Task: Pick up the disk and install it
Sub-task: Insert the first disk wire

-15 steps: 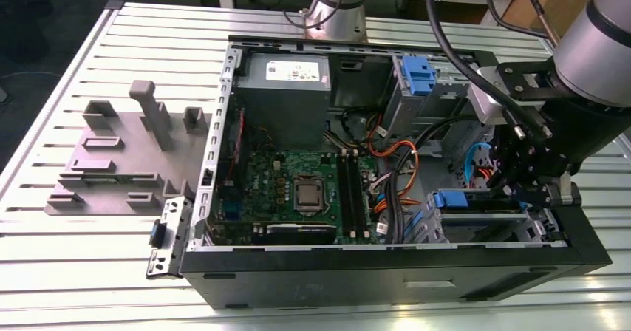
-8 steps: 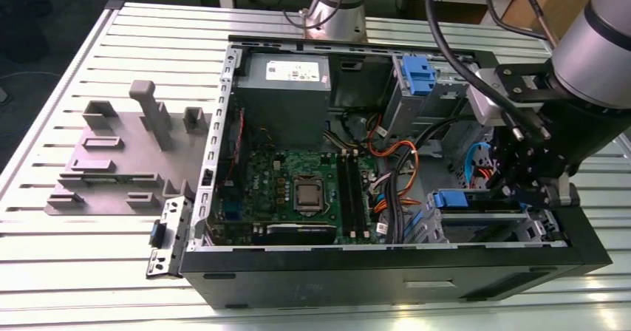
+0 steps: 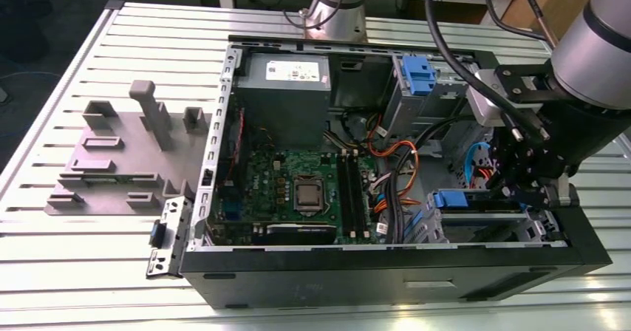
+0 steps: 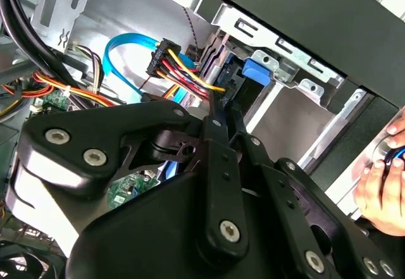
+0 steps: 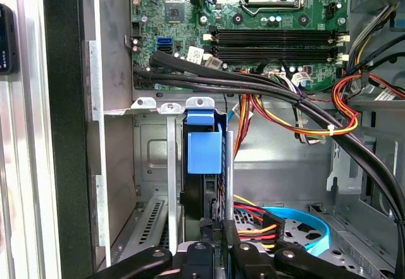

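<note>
Disk point(image 5: 204, 165) stands on edge in the metal drive cage point(image 5: 169, 165) of the open computer case point(image 3: 394, 272), straight ahead of the pincer point(image 5: 215, 238), its long axis running away from the fingertips into the bay and its blue rail tab point(image 5: 204, 152) at the far end. The pincer looks narrowed around the disk's near edge, though contact is hard to confirm.

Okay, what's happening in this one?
A robot arm is working inside an open computer case. Its gripper is down at the metal drive bay, right at the disk, which stands on edge in the bay with its blue rail end showing. A person's hand is at the case's outer edge.
</note>
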Robot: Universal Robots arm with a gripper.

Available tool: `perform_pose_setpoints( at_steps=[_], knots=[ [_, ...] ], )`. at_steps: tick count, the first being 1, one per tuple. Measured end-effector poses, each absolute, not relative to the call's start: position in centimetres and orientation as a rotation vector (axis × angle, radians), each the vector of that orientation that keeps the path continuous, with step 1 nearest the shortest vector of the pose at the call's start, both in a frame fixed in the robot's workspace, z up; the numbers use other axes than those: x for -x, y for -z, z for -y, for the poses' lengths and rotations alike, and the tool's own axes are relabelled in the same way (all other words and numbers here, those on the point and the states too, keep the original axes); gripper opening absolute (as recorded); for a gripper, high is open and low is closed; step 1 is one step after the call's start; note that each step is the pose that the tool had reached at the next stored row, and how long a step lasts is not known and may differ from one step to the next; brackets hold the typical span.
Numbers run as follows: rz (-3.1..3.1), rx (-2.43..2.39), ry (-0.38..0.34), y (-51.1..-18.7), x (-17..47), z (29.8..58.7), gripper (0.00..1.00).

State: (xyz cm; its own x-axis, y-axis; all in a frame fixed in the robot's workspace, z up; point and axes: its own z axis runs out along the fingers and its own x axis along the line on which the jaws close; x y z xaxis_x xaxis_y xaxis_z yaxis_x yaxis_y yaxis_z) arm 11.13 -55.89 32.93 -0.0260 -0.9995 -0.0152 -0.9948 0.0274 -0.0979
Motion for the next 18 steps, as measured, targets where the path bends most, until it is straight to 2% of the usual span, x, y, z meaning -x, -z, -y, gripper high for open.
perform_pose_setpoints(
  at_steps=[18],
  knots=[
    [-2.202, 2.128, 0.090, -32.77, -11.42, 55.89, 0.19]
  ],
)
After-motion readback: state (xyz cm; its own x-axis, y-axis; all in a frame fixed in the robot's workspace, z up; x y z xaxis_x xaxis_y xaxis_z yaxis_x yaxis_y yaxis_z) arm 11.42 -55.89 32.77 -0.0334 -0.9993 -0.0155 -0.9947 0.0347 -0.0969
